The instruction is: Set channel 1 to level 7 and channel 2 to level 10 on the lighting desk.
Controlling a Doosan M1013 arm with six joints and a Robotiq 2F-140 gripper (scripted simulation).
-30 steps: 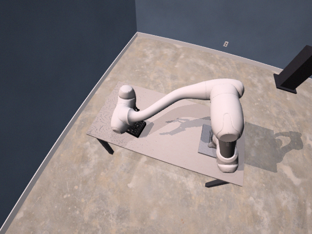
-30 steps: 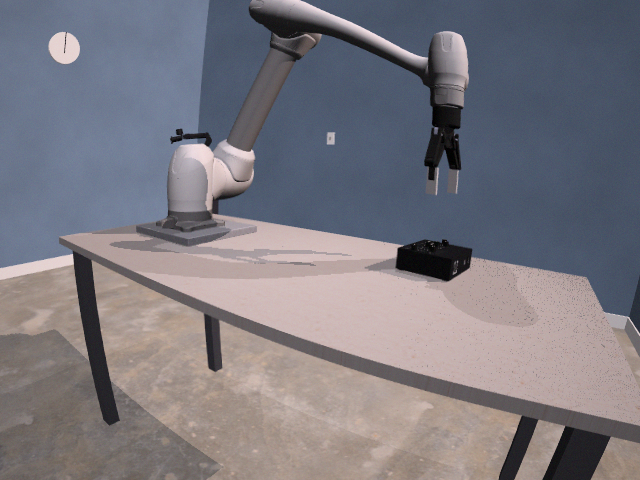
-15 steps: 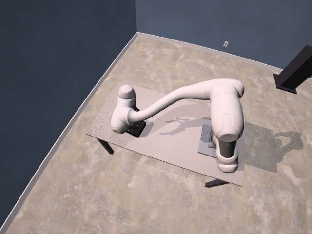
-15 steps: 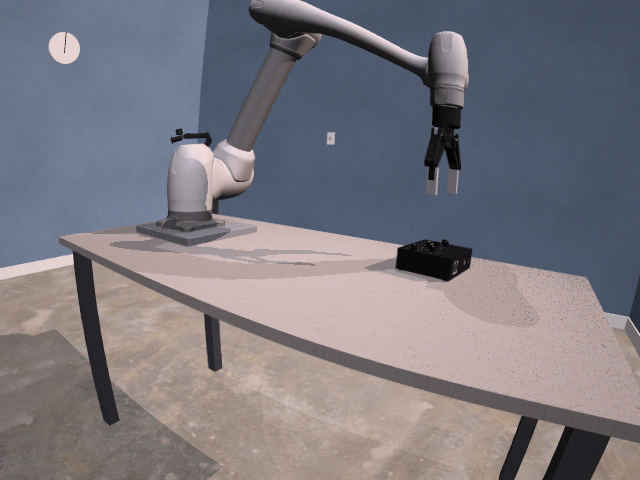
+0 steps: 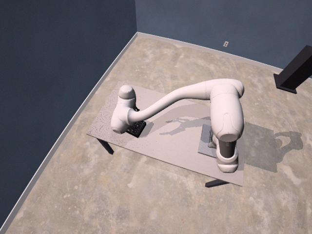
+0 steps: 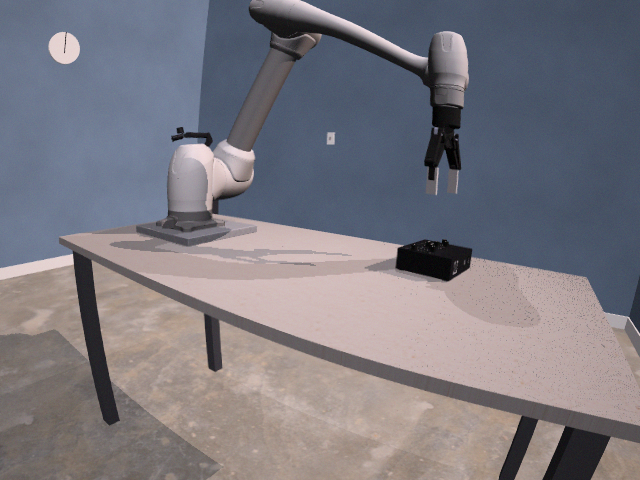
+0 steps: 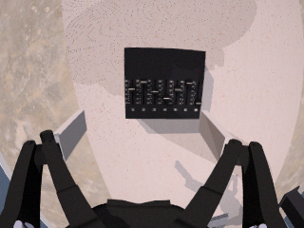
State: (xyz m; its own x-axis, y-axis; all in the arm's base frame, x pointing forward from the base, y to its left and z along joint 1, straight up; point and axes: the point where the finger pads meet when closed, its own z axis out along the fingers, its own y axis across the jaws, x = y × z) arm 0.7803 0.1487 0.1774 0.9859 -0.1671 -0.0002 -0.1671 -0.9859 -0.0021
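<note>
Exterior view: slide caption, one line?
Arm hangs its gripper, jaws open and empty, above the black lighting desk on the table.

The light is even and rather soft, coming from above. The arm (image 5: 176, 96) throws a grey shadow on the desk (image 6: 320, 304) and a darker one on the floor (image 5: 262, 148). There is no glare. All views are low in resolution, and straight edges bend near the borders, most in the wrist view.

Arm (image 6: 330, 25) stretched out, wrist pointing down, jaws wide open, empty
</note>
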